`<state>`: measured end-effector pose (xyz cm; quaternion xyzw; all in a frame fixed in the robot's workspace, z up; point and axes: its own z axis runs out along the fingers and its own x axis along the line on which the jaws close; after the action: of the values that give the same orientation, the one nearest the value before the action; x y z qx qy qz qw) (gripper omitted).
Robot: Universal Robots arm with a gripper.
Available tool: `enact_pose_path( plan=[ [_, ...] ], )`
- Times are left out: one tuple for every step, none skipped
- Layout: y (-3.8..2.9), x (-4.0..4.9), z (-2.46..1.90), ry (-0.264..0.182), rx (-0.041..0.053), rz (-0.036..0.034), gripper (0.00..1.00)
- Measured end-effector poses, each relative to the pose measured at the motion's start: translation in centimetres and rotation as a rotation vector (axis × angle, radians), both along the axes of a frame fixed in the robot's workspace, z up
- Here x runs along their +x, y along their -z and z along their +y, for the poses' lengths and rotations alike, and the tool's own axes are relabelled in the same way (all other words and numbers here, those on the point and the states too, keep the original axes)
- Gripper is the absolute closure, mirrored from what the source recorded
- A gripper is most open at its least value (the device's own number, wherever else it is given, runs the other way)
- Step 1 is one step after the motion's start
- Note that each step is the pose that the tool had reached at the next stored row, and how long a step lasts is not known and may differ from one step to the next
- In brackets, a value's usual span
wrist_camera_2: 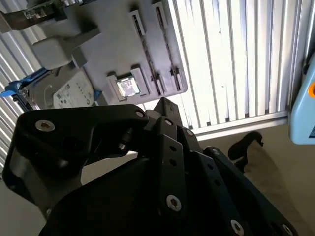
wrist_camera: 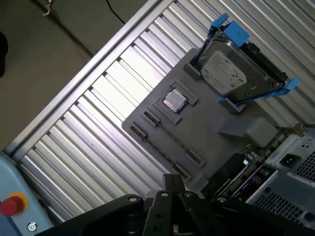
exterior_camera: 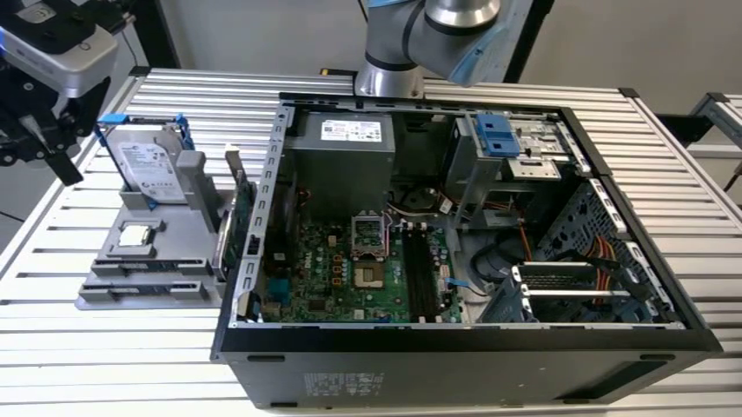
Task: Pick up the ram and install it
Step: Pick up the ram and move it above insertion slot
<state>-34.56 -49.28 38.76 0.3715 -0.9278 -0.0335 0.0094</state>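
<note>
Hand [exterior_camera: 47, 130]: high at the exterior view's left, off the table's [exterior_camera: 649, 156] corner and touching nothing. In both wrist views the fingertips look closed together with nothing between them [wrist_camera: 172, 179] [wrist_camera_2: 165, 105].

Nearest below: grey fixture [exterior_camera: 174, 228] flat on the slatted table, just beside the open computer case [exterior_camera: 464, 365].
- Hard drive [exterior_camera: 149, 165] with blue handles stands propped on edge at the fixture's far end; also seen in the first wrist view [wrist_camera: 226, 71].
- Small square chip [exterior_camera: 137, 234] sits in a pocket at the fixture's middle.
- Ram [exterior_camera: 149, 264]: a thin bluish-dark stick, on edge between end clips in the slotted rows at the fixture's near end, well apart from the hand. It shows as a thin line between the clips in the first wrist view [wrist_camera: 172, 139] and the second wrist view [wrist_camera_2: 147, 54]. It is not in the case.
- Green card [exterior_camera: 240, 230] with metal bracket stands upright between the fixture and the case wall.

Case lies on its side, open on top. Green motherboard [exterior_camera: 336, 278] on its floor, with long black slots [exterior_camera: 420, 278] running front to back near the middle. Silver power supply [exterior_camera: 342, 156] at the far end. Orange cables [exterior_camera: 603, 261] toward the exterior view's right.

Arm base [exterior_camera: 388, 74] stands behind the case.
</note>
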Motion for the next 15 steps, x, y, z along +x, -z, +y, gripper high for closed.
enact_pose_path(
  plan=[
    [0.00,0.00,0.00,-0.009,-0.0001,0.0000,1.00],
    [0.00,0.00,0.00,-0.019,-0.0003,0.0001,1.00],
    [0.00,0.00,0.00,-0.028,-0.0004,0.0001,1.00],
    [0.00,0.00,0.00,-0.037,-0.0006,0.0000,1.00],
    [0.00,0.00,0.00,-0.047,-0.0007,0.0001,1.00],
    [0.00,0.00,0.00,-0.054,-0.0008,0.0001,1.00],
    [0.00,0.00,0.00,-0.064,-0.0010,0.0000,1.00],
    [0.00,0.00,0.00,-0.073,-0.0011,0.0000,1.00],
    [0.00,0.00,0.00,-0.082,-0.0012,0.0000,1.00],
    [0.00,0.00,0.00,-0.091,-0.0012,0.0000,1.00],
    [0.00,0.00,0.00,-0.100,-0.0013,0.0000,1.00],
    [0.00,0.00,0.00,-0.108,-0.0014,0.0000,1.00],
    [0.00,0.00,0.00,-0.117,-0.0014,0.0000,1.00],
    [0.00,0.00,0.00,-0.126,-0.0014,-0.0001,1.00],
    [0.00,0.00,0.00,-0.135,-0.0014,0.0000,1.00]
  ],
)
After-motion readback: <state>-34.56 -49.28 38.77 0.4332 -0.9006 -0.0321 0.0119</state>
